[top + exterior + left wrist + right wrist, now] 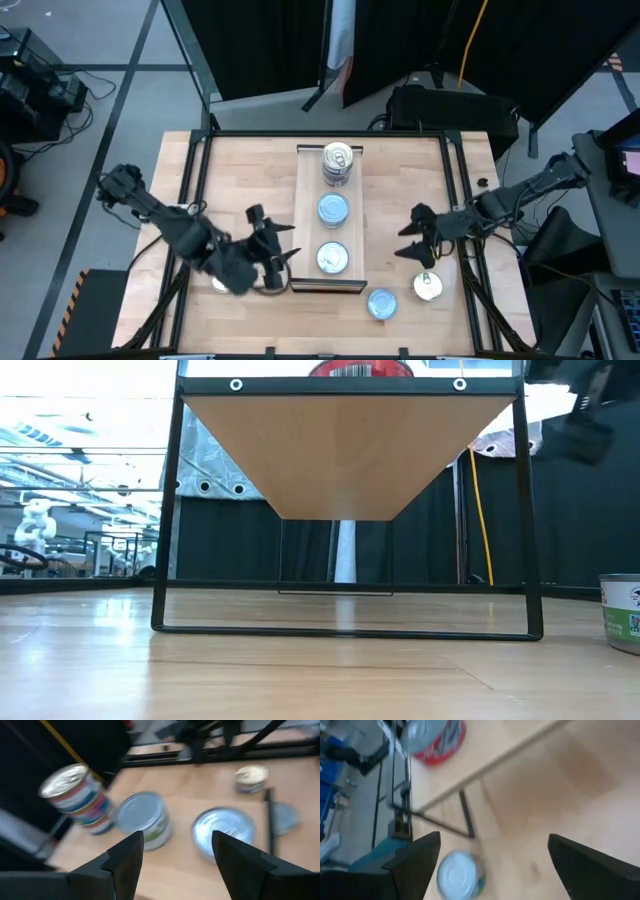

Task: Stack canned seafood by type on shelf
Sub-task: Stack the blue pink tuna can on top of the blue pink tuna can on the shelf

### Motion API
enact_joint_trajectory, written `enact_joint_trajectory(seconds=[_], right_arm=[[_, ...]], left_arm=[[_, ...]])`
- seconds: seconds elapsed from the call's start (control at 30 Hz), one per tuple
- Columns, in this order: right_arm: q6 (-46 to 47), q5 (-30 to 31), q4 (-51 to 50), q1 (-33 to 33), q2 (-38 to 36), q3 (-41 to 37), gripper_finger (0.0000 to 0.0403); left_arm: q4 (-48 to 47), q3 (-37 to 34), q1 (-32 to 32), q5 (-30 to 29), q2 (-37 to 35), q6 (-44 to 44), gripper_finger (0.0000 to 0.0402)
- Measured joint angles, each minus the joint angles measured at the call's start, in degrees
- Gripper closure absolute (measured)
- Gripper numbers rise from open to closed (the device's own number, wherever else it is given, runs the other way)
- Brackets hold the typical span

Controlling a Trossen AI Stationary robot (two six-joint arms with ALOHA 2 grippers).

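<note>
The shelf (307,215) runs down the table's middle. On it stand a stack of silver-topped cans (338,163) at the far end, then a blue-topped can (333,209) and another (332,257). A blue-topped can (381,303) and a cream-topped can (428,286) rest on the tabletop near the shelf's near right corner. My left gripper (283,240) hovers open left of the shelf, facing the cans on it (142,817). My right gripper (408,233) hovers open right of the shelf, beyond the loose cans. Neither holds anything.
The shelf stands on a dark wire frame (345,630), raised above the tabletop. One can (625,610) shows at the right in the low view. A dark rail (205,190) borders the table on each side. Bare tabletop lies between the shelf and both rails.
</note>
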Motion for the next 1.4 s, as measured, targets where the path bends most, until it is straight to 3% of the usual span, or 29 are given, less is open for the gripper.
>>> enact_joint_trajectory(seconds=[0.1,0.3,0.43,0.53,0.67,0.87,1.0,1.4], right_arm=[[4.6,-0.1,-2.7,3.9,2.9,2.0,0.0054],[11.6,-0.3,-14.7,10.9,10.3,12.7,0.0086],[20.0,-1.5,-29.4,15.2,15.8,21.2,0.0097],[27.9,-2.7,-35.6,19.1,20.2,24.4,0.0102],[37.4,-6.3,-36.8,24.0,26.2,25.0,0.0103],[47.9,-13.3,-34.7,30.3,34.8,24.9,0.0104],[51.9,-13.5,-33.1,32.7,37.7,24.9,0.0104],[54.8,-10.3,-36.3,33.1,43.4,24.9,0.0104]], left_arm=[[0.3,-5.4,-2.4,-5.9,0.2,-3.9,0.0164],[1.8,-16.1,-4.8,-8.1,0.1,-16.2,0.0166],[6.7,-17.9,-5.4,-9.4,-0.7,-16.2,0.0185],[13.2,-17.9,-5.5,-10.1,-1.4,-10.3,0.0209],[16.7,-17.9,-6.3,-9.6,-3.0,-3.1,0.0243],[17.1,-18.3,-7.7,-10.3,-5.1,-2.1,0.0290],[19.6,-21.6,-7.7,-10.2,-6.3,-2.6,0.0316],[52.5,-36.9,-10.6,-3.0,-9.1,3.8,0.0358]])
